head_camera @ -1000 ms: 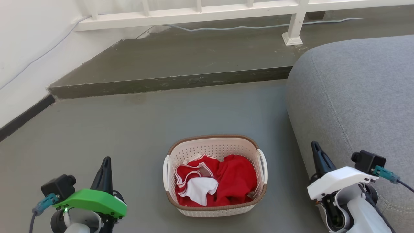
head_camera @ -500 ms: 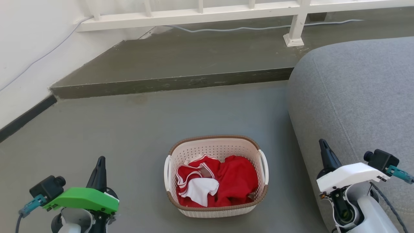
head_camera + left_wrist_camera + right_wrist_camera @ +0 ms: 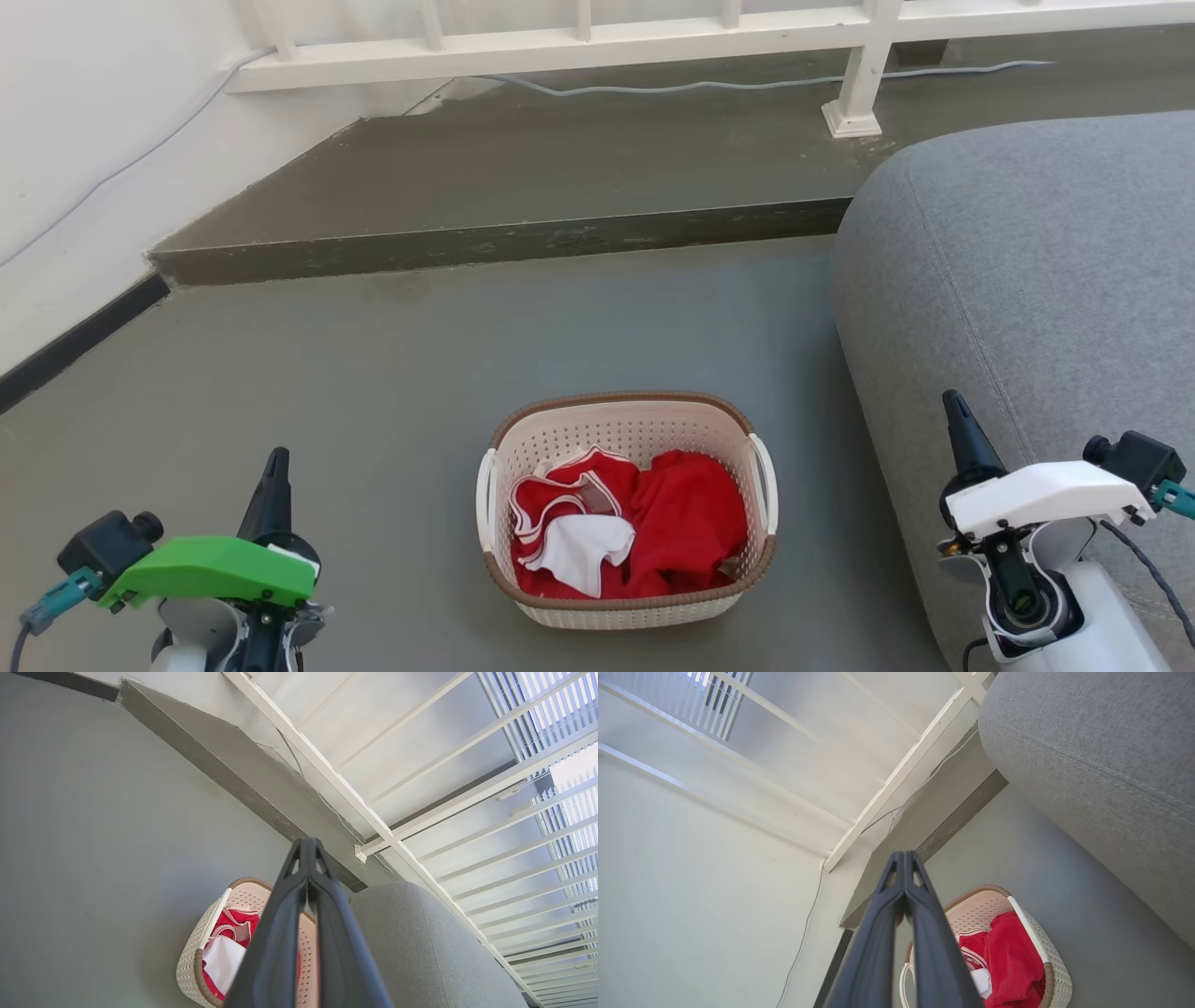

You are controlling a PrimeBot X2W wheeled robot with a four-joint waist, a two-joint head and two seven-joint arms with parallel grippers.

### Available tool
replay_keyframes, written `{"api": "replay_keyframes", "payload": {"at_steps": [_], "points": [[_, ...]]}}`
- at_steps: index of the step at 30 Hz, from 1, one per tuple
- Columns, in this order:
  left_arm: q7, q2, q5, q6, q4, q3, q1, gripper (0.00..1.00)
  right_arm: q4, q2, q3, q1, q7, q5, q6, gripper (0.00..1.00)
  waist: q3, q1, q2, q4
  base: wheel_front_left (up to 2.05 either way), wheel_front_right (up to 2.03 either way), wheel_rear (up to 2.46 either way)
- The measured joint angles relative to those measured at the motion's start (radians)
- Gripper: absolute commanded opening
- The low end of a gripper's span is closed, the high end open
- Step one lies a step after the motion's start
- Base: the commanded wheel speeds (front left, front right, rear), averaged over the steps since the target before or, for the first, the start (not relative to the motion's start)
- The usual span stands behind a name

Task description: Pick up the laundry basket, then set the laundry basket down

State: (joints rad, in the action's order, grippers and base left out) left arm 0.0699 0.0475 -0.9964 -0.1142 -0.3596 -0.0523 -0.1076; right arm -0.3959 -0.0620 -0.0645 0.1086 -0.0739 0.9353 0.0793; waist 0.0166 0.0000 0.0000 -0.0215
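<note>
The laundry basket [image 3: 624, 427] rests on the grey floor in the lower middle of the head view: cream perforated walls, brown rim, white loop handles on its left and right sides, red and white clothes inside. My left gripper [image 3: 276, 462] hovers well to its left, fingers pressed together and holding nothing. To the basket's right, over the sofa's edge, my right gripper [image 3: 954, 403] is likewise shut and empty. The left wrist view catches the basket [image 3: 192, 963] behind the shut left gripper [image 3: 307, 843]. In the right wrist view the basket [image 3: 1052, 966] lies beyond the shut right gripper [image 3: 903, 856].
A grey sofa [image 3: 1036, 280] fills the right side, close to the basket. Behind the basket a raised concrete step [image 3: 504, 245] crosses the floor, with a white railing [image 3: 597, 42] and a cable [image 3: 747, 86] on it. A white wall with dark skirting [image 3: 79, 331] runs along the left.
Both grippers have moved outward, away from the basket: the left one to the left, the right one to the right. The basket stays put; the view shifted slightly.
</note>
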Motion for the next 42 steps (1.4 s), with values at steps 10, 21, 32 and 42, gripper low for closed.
{"api": "replay_keyframes", "payload": {"at_steps": [10, 21, 32, 42], "points": [[-0.035, -0.001, -0.112, 0.000, 0.015, 0.025, 0.000, 0.00, 0.019, 0.002, 0.037, 0.000, 0.033, 0.120, 0.005, 0.00, -0.003, 0.0000, 0.0000, 0.004, 0.00, 0.00, 0.00], [-0.070, -0.002, -0.231, -0.002, 0.027, 0.054, 0.002, 0.00, 0.039, 0.006, 0.080, -0.001, 0.075, 0.250, 0.016, 0.00, -0.005, 0.0000, 0.0000, 0.008, 0.00, 0.00, 0.00], [-0.110, -0.004, -0.348, -0.005, 0.046, 0.084, 0.005, 0.00, 0.062, 0.010, 0.122, -0.008, 0.112, 0.382, 0.025, 0.00, -0.008, 0.0000, 0.0000, 0.013, 0.00, 0.00, 0.00], [-0.141, -0.006, -0.453, -0.006, 0.054, 0.111, 0.005, 0.00, 0.081, 0.017, 0.159, -0.010, 0.146, 0.502, 0.027, 0.00, -0.011, 0.0000, 0.0000, 0.017, 0.00, 0.00, 0.00]]}}
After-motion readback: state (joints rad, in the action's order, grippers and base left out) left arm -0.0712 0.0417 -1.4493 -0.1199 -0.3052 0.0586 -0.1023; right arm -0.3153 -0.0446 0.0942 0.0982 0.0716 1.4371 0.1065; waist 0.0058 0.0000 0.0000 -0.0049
